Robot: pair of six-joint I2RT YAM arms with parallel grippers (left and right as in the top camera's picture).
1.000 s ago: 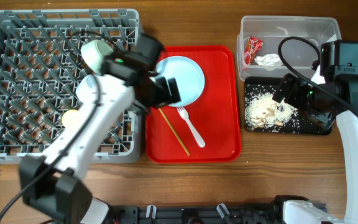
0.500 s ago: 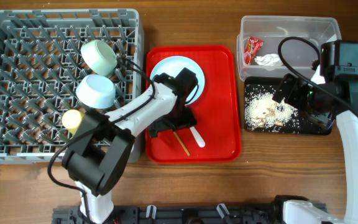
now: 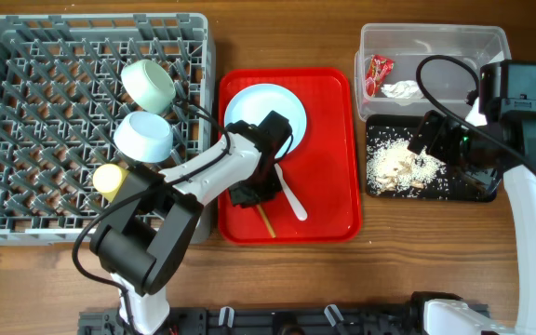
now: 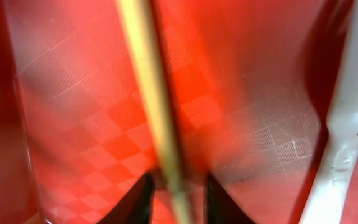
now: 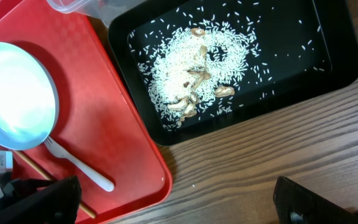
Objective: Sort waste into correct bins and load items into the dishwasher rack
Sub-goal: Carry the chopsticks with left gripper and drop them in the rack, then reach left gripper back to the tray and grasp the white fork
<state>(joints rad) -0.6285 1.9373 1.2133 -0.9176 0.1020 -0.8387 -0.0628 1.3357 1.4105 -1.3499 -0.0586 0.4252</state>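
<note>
My left gripper [image 3: 257, 193] is down on the red serving tray [image 3: 328, 167], closing on a thin wooden stick [image 4: 145, 81] that runs between its dark fingertips [image 4: 143, 199]. A white fork [image 3: 291, 197] lies just right of it, and the pale-blue plate [image 3: 266, 112] sits behind. Two pale bowls [image 3: 147, 86] [image 3: 144, 137] and a yellow cup [image 3: 107, 179] stand in the grey dishwasher rack [image 3: 26, 112]. The clear tub [image 3: 435, 30] holds a red wrapper [image 3: 379, 70] and a white tissue [image 3: 401, 90]. Rice crumbs [image 3: 403, 166] lie in the black tray [image 5: 328, 56]. My right gripper [image 3: 454, 154] hovers open over that tray, holding nothing.
The rack's right wall [image 3: 203, 140] stands close to the left arm. In the right wrist view the red tray's corner [image 5: 160, 180] and bare wooden table [image 5: 241, 162] lie below the open fingers. The stick's free end [image 3: 270, 226] points toward the tray's front rim.
My left arm swung from beside the rack onto the red tray, came down over the wooden stick, and its jaws closed in around it. The right arm has not moved.
</note>
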